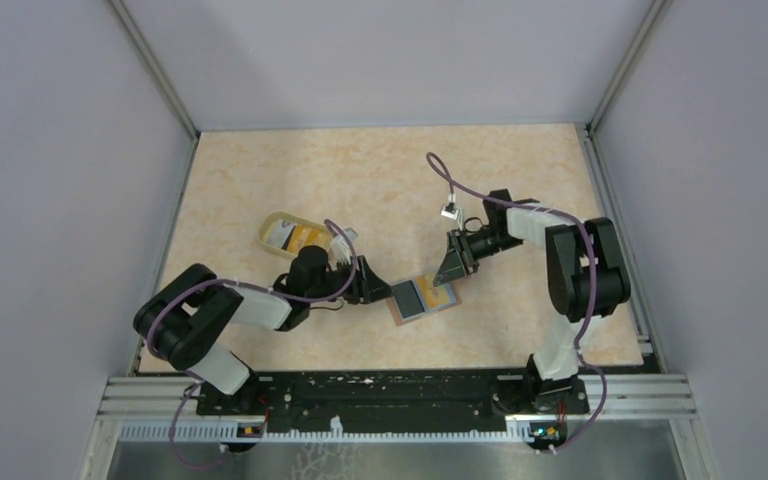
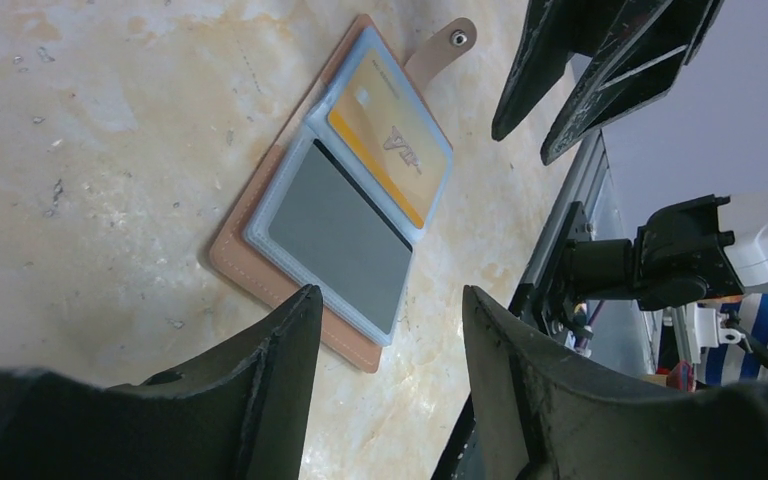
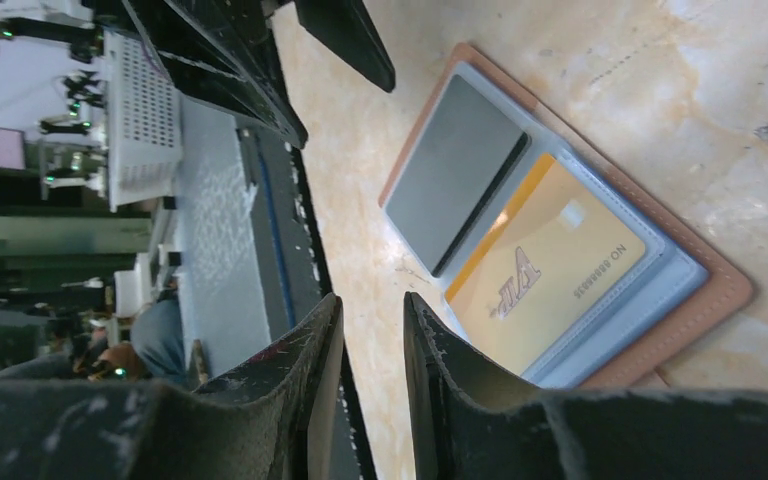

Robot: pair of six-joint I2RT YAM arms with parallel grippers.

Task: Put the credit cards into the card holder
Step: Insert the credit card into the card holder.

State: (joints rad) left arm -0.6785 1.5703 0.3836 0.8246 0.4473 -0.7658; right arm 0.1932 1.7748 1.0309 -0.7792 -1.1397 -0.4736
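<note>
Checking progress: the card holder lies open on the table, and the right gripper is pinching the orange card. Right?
No. The orange card sits inside the open card holder; the right gripper holds nothing, as the right wrist view shows.

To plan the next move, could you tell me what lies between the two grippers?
The open card holder lies between left gripper and right gripper; the top view shows it.
</note>
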